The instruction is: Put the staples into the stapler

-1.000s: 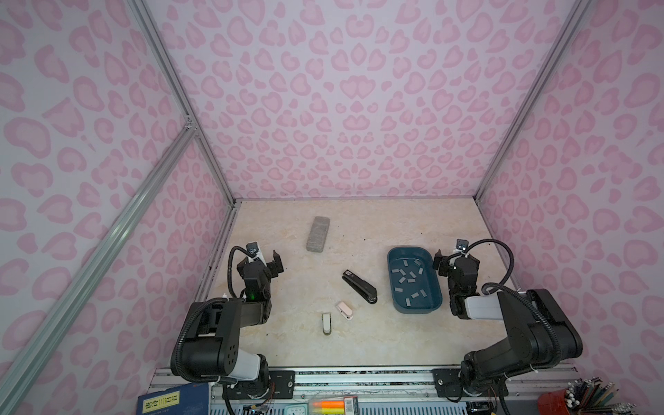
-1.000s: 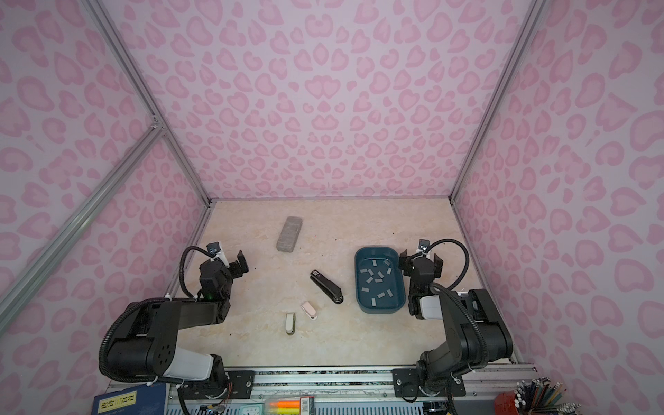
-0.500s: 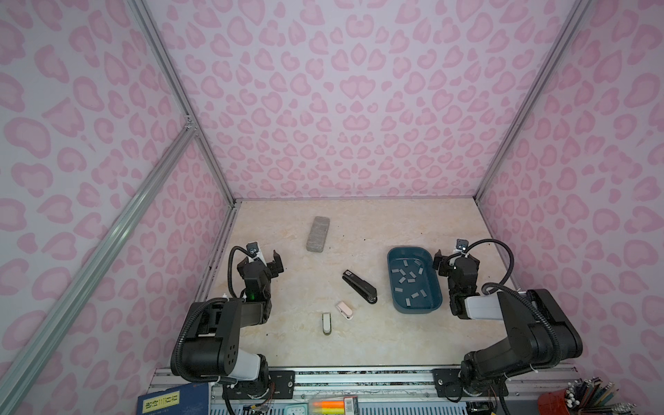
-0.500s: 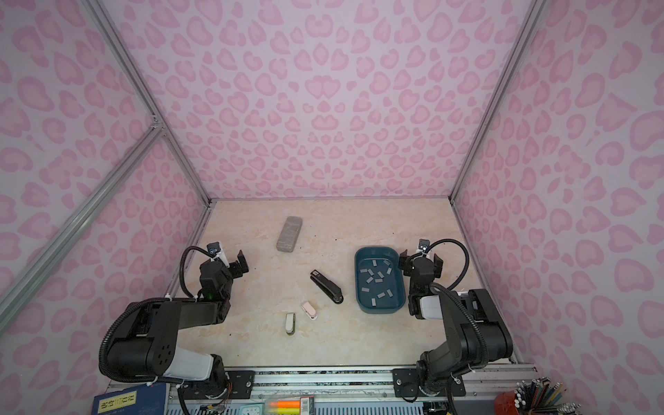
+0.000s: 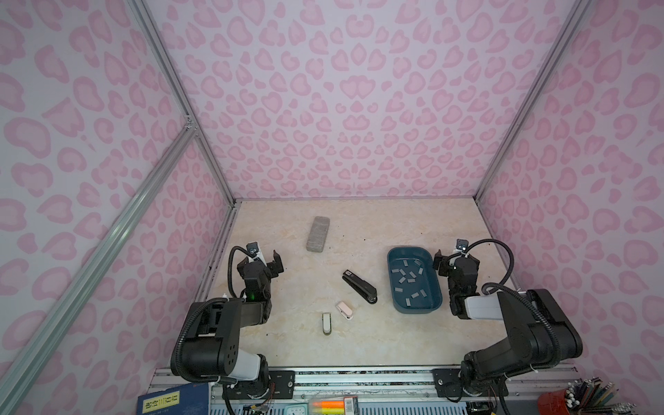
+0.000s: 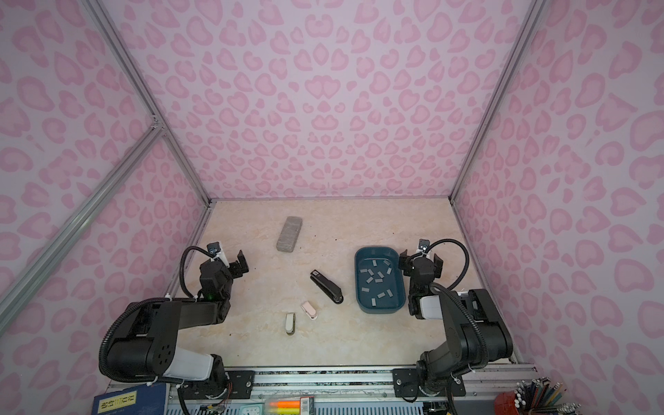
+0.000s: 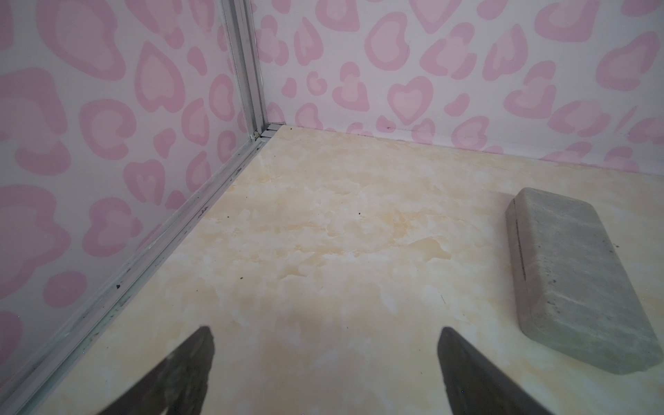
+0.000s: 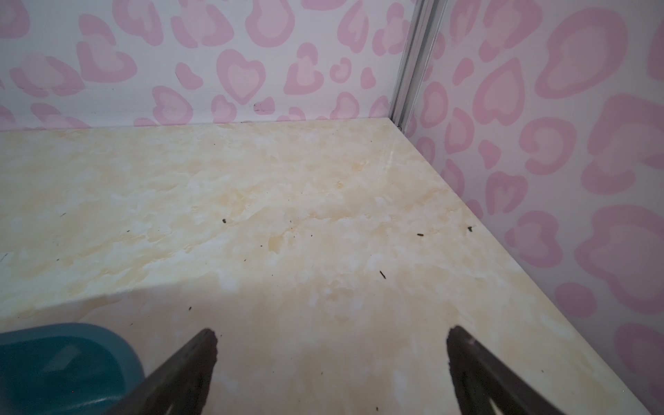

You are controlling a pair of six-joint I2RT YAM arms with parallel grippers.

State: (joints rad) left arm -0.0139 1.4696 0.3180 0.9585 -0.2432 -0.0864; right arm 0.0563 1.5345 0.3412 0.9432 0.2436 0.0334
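Black stapler (image 5: 360, 286) lies closed, diagonal, beside blue tray (image 5: 416, 311) holding scattered grey staples (image 5: 411, 276).

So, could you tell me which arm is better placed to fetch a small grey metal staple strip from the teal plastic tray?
Probably right: the open right gripper hangs beside the teal tray of staple strips; the open left gripper sits far across, beyond the black stapler.

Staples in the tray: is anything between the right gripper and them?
Nothing visible except the wall of the blue tray. The open right gripper sits beside it; the staples lie loose inside, uncovered. The stapler lies apart, on the tray's other side.
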